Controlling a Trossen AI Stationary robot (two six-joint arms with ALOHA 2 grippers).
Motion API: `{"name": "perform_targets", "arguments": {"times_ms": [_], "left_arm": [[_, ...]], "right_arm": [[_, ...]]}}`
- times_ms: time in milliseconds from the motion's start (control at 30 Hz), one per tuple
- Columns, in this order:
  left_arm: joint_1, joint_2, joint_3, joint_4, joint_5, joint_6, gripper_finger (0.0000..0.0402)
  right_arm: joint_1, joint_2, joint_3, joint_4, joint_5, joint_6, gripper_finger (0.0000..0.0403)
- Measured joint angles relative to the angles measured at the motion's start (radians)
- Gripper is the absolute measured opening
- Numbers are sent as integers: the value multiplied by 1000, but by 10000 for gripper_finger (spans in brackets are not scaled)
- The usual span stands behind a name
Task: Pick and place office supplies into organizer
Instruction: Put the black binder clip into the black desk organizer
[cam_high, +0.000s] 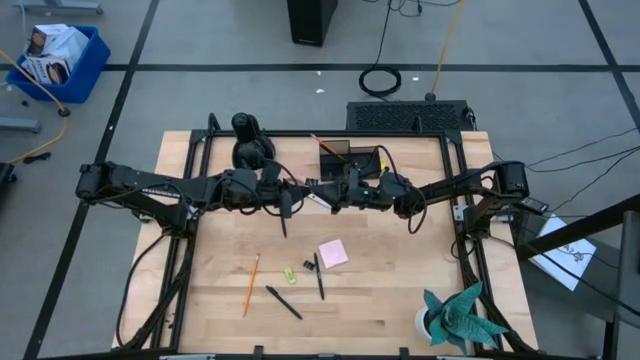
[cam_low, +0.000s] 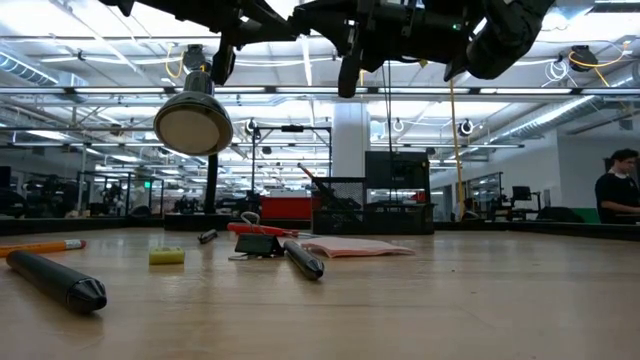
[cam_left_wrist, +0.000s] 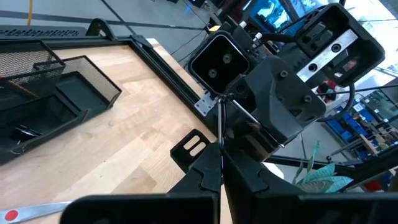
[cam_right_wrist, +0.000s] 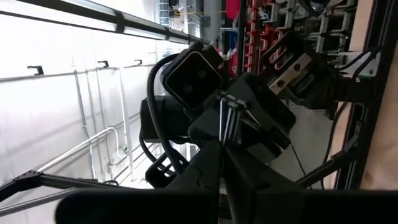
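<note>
A: High view: left gripper (cam_high: 298, 190) and right gripper (cam_high: 340, 190) meet nose to nose over the table, near the organizer (cam_high: 348, 155); pencil (cam_high: 251, 283) and pink pad (cam_high: 333, 252) lie well apart from them

B: Low view – both hang high above the wood; little else to tell

A: Left wrist view: its jaws are closed with no pen between them; right wrist view: that gripper's jaws are closed too

B: Two grips on one pen – if either arm pulls before the other lets go, I'd expect it to twist, slip or drop; a skewed hold could miss the organizer's tall compartment
</note>
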Motion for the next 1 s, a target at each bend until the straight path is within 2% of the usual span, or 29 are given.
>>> {"name": "perform_targets", "arguments": {"times_ms": [233, 533, 667, 867, 1000], "left_arm": [[9, 0, 0, -17, -23, -17, 24], [33, -3, 0, -243, 0, -74, 129], [44, -24, 1, -284, 40, -73, 165], [49, -83, -1, -348, 31, -64, 177], [60, -123, -1, -374, 18, -57, 177]], "right_arm": [[-1, 0, 0, 5, 5, -35, 2], [-27, 0, 0, 29, -18, -72, 1], [-47, -16, -29, 24, -21, -97, 1], [-107, -119, -162, -28, 11, -132, 0], [-149, -215, -252, -173, 62, -153, 0]]}}
